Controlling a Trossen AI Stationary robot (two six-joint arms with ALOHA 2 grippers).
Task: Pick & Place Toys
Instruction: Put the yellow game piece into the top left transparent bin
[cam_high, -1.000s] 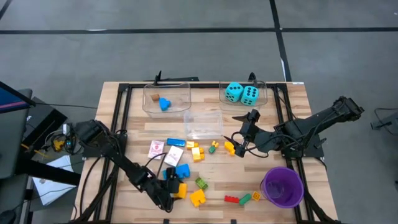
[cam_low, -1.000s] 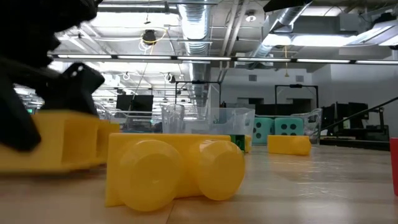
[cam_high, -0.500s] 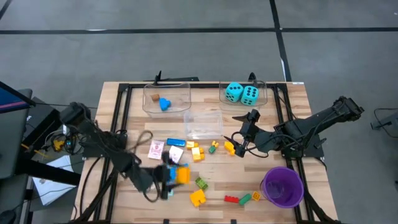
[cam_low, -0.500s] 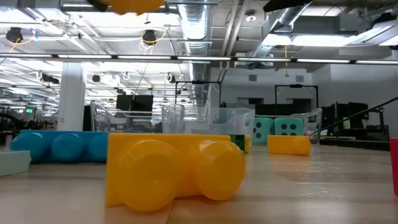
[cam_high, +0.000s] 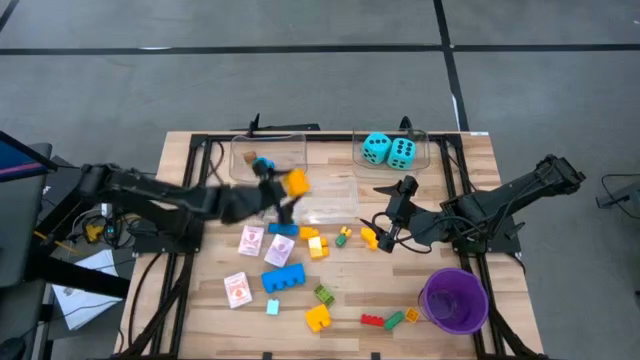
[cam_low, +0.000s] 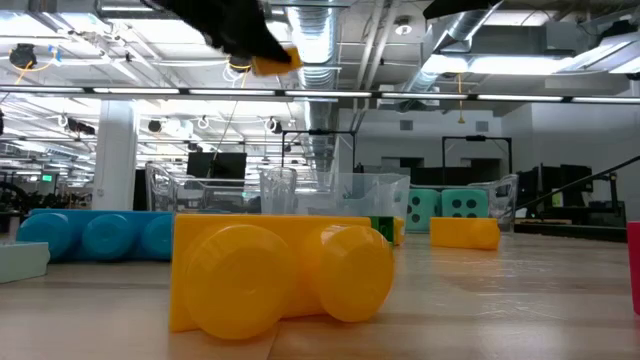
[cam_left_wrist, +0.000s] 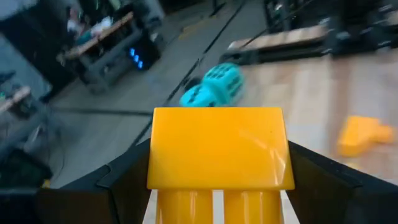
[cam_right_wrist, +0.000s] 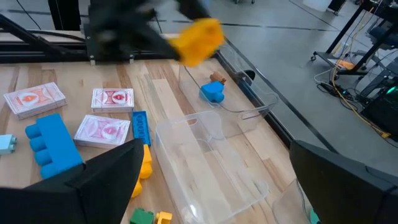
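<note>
While the table (cam_high: 200, 150) carries most of the toys, the left arm reaches across it from the left side, and its gripper (cam_high: 285, 188) is raised above the table with the fingers closed on an orange brick (cam_high: 296, 182); in the left wrist view this brick (cam_left_wrist: 216, 148) sits between the two dark fingers. It hangs between the left bin (cam_high: 268, 158) and the middle bin (cam_high: 328, 198), well above the rims of both. The right arm waits on the right side, and its gripper (cam_high: 390, 232) hangs high above the table, with the fingers wide and nothing between them. A purple cup (cam_high: 454, 299) stands near the right front corner of the table. The right bin (cam_high: 392, 152) at the far edge holds two turquoise dice (cam_high: 389, 150), and the left bin holds a small blue toy (cam_right_wrist: 212, 92). The middle bin lies between them, a little nearer to the front. Three card packs (cam_high: 252, 238) lie left of the middle, two close together and one nearer the front. A long blue brick (cam_high: 283, 278) lies between them and a big yellow brick (cam_high: 318, 318) at the front. More small bricks, in yellow, green and red, lie scattered between the middle bin and the cup.
</note>
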